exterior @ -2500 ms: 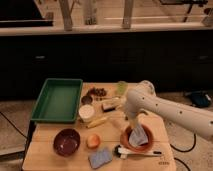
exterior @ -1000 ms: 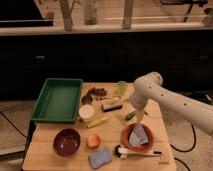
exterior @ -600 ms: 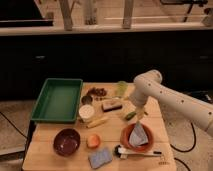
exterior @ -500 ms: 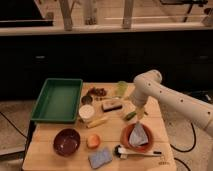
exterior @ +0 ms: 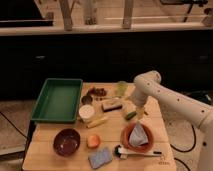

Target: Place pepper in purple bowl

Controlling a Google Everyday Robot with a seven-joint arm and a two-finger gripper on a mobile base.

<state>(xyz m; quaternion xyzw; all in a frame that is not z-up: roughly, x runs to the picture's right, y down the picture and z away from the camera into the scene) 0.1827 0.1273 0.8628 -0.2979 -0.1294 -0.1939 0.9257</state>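
Observation:
The slim green pepper [exterior: 130,115] lies on the wooden table [exterior: 45,150], right of centre, just behind the orange-red bowl. My gripper [exterior: 136,111] hangs from the white arm that comes in from the right. It is right at the pepper's upper right end and partly covers it. I cannot tell whether it is touching the pepper. The dark purple bowl [exterior: 66,141] stands empty at the front left of the table, far from the gripper.
An orange-red bowl with a grey cloth [exterior: 137,136] sits just in front of the gripper. A brush [exterior: 140,153], blue sponge [exterior: 100,157] and orange fruit [exterior: 93,141] line the front. A yellow elongated item [exterior: 98,121], white cup [exterior: 86,112], green tray [exterior: 58,99] and green cup [exterior: 122,88] are behind.
The gripper has moved from over the orange-red bowl back to the pepper. Over the last half second it has hardly moved.

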